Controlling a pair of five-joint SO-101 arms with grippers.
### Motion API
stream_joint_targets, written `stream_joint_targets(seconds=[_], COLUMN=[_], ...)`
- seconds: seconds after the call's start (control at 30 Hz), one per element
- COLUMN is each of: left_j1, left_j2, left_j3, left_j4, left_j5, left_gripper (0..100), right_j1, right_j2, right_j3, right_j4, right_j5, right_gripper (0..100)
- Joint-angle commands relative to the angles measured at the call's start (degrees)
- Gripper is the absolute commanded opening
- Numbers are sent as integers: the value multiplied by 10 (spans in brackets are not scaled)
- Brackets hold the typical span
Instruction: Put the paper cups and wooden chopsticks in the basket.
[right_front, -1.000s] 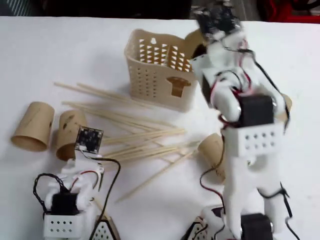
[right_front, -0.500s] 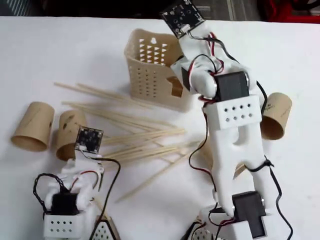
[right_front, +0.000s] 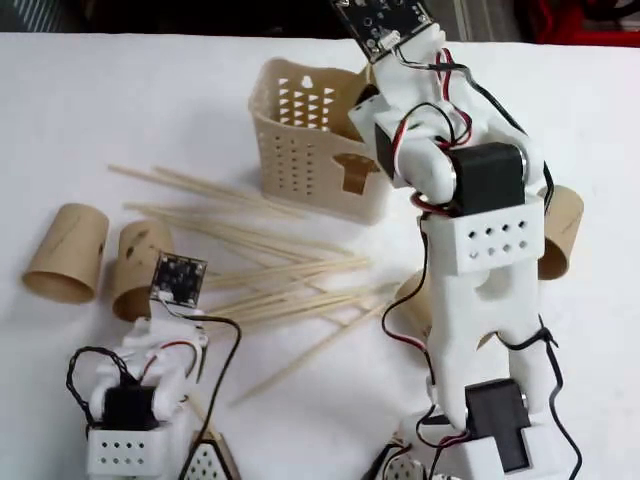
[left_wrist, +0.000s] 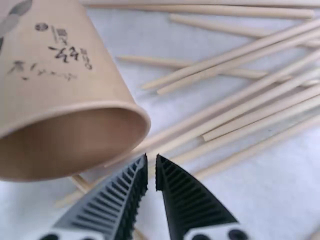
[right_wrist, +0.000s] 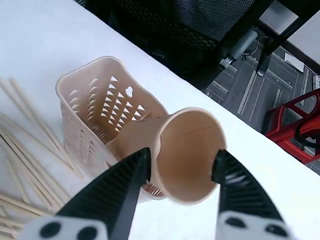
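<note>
A cream perforated basket stands upright at the back of the table; it is also in the right wrist view. My right gripper is shut on a paper cup, held tilted at the basket's rim with its mouth facing the camera. Wooden chopsticks lie scattered in front of the basket. Two cups lie on their sides at the left. My left gripper is low over the table, nearly shut and holding nothing, just beside the mouth of a lying cup and above chopsticks.
Another cup lies right of the right arm, and one more is partly hidden under that arm. The right arm spans the right half of the table. Beyond the far table edge are a dark chair and a red frame.
The right arm has swung its wrist up and back toward the basket's rim with the cup in its gripper. The left arm has kept still.
</note>
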Motion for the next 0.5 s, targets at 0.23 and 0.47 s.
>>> stream_joint_targets(seconds=[0.23,0.47], left_j1=[1,1], left_j2=[-2,-2], left_j3=[-3,-3], left_j4=[3,3], left_j5=[4,4], left_gripper=[54,54], right_j1=[-2,-3], right_j2=[-3,23], right_j3=[57,98], right_j4=[-61,-116], right_j5=[-1,-1], right_gripper=[207,205])
